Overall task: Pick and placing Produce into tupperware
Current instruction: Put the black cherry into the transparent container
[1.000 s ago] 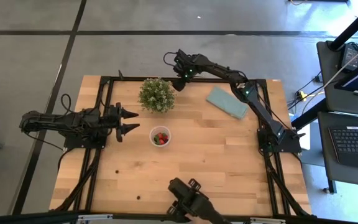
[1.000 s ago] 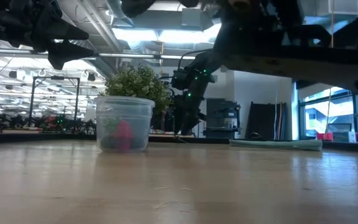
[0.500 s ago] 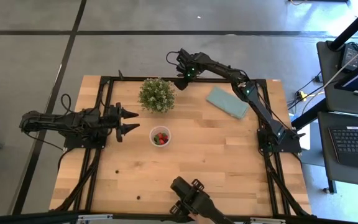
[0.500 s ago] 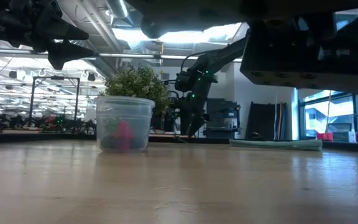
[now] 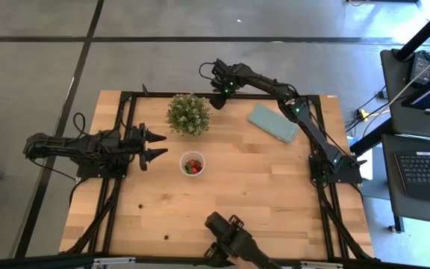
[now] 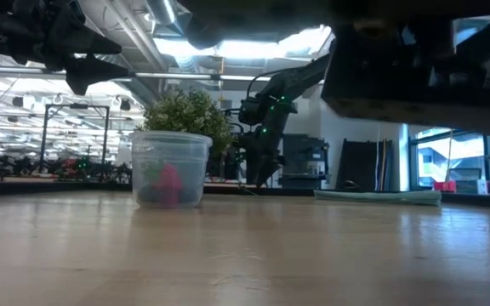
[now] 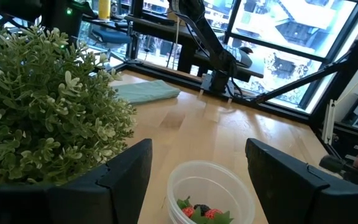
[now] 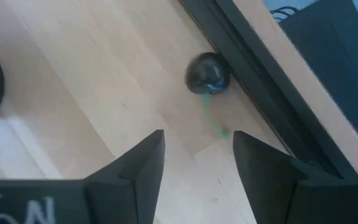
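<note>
The tupperware (image 5: 192, 163) is a small clear round cup standing on the wooden table, with red and dark produce (image 7: 201, 211) in its bottom. My left gripper (image 5: 161, 146) hovers open just left of it, pointing level at it. My right gripper (image 5: 217, 102) stands open at the table's far edge, right of the potted plant, pointing steeply down. The right wrist view shows a dark round berry with a green stem (image 8: 208, 73) lying on the table just beyond my right gripper (image 8: 197, 155), beside the black frame rail. Neither gripper touches anything.
A bushy green potted plant (image 5: 188, 113) stands beyond the cup. A flat teal cloth (image 5: 272, 122) lies at the far right. A black frame rail (image 8: 260, 81) runs along the far edge. A dark device (image 5: 230, 237) sits at the near edge.
In the low view, the dark device close in front of the camera has shifted across the top of the picture. The left gripper and the cup stay where they were; the right gripper has moved slightly.
</note>
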You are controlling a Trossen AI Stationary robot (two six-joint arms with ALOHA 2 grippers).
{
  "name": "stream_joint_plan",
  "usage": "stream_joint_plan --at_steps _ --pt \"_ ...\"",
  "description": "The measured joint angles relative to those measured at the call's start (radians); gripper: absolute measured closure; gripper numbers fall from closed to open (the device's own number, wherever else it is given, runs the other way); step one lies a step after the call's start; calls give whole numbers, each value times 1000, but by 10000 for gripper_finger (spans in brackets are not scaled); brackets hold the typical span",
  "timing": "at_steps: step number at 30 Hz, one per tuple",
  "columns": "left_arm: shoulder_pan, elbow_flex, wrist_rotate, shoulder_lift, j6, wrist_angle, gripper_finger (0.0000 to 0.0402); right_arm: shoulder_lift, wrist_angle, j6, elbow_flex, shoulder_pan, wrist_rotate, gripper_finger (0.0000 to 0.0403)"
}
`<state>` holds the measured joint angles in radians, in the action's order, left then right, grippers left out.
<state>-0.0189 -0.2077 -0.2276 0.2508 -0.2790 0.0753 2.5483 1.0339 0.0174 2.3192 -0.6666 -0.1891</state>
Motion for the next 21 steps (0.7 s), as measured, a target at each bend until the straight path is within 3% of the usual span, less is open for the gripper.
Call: stream_joint_plan --at_steps 4,21 --pt "0 0 0 0 -1 0 151 16 -24 2 -1 -1 -93 209" --pt "0 0 -22 0 -2 -1 151 17 -29 31 -1 -24 -106 209"
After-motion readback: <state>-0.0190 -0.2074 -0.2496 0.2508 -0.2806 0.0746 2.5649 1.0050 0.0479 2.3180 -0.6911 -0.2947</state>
